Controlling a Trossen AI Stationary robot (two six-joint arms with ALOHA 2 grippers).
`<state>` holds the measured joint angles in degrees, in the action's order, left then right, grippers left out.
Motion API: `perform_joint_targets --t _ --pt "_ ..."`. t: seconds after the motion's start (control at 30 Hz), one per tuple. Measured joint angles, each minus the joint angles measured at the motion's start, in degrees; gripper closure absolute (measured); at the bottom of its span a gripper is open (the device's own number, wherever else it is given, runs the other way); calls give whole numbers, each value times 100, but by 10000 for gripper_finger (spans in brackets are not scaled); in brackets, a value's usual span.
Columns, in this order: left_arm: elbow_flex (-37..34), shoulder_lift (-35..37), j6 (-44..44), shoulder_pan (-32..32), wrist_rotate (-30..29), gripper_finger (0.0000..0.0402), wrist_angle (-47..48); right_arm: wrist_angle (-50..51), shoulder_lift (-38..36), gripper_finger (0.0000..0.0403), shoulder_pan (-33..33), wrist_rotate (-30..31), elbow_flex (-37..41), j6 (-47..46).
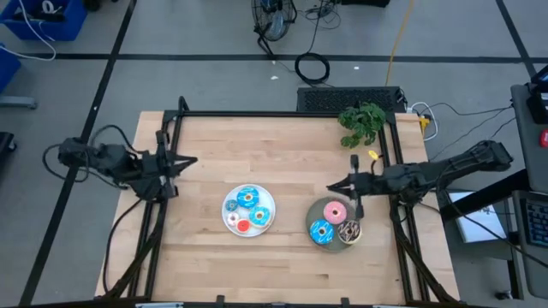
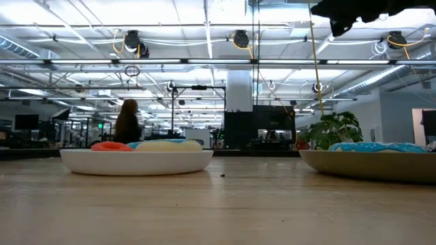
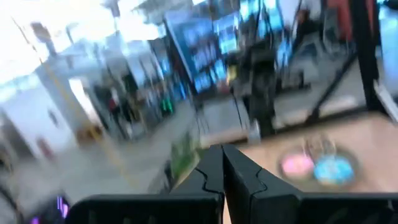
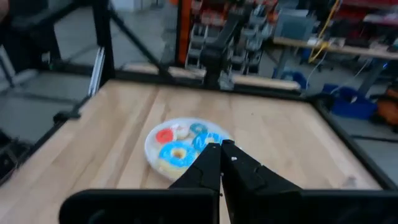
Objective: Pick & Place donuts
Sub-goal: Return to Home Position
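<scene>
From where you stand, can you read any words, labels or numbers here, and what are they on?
No text can be read.
The donuts, the white plate and the grey plate bear no lettering.
The screens in the room behind the table are too small to read.
</scene>
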<state>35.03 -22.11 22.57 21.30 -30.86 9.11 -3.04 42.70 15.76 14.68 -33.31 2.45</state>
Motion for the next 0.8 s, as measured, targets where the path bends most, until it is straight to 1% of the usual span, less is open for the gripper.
perform_joint_targets --t 0.07,0.17,0.2,0.3,0.33,0.4,0.47,0.5,0.57,0.6,0.63,0.73,0.8 --pt "-223 -17 349 -216 276 398 -597 -181 -271 403 -145 -126 174 -1" --pt "-488 -79 377 -697 306 398 -724 -150 -642 403 -299 -280 393 -113" --pt "-619 -78 363 -888 456 399 -881 -144 -749 403 -313 -280 470 -113" --pt "-1004 -11 330 -1416 1430 399 -1899 -137 -1047 403 -305 -279 687 15" --pt "-1081 24 368 -1576 1636 399 -2075 -150 -1131 403 -305 -278 748 26" --pt "-1115 140 337 -1920 1677 399 -1992 -131 -1302 403 -307 -279 887 10" --pt "-1120 313 163 -2269 1793 399 -1565 -107 -1479 403 -305 -279 1008 -61" --pt "-1127 405 21 -2428 2048 399 -1391 -104 -1590 403 -305 -279 1079 -73" --pt "-1152 562 -198 -2709 2832 400 -1409 -164 -1794 403 -305 -278 1227 -54" --pt "-1190 621 -291 -2811 3116 400 -1507 -189 -1895 403 -305 -268 1292 8" --pt "-1223 662 -376 -2883 3253 400 -1579 -191 -1990 403 -305 -235 1345 87" --pt "-1366 780 -428 -3073 3075 400 -1415 -226 -2251 403 -307 54 1469 224" --pt "-1490 859 -507 -3167 3146 400 -1433 -256 -2401 403 -309 26 1533 266"
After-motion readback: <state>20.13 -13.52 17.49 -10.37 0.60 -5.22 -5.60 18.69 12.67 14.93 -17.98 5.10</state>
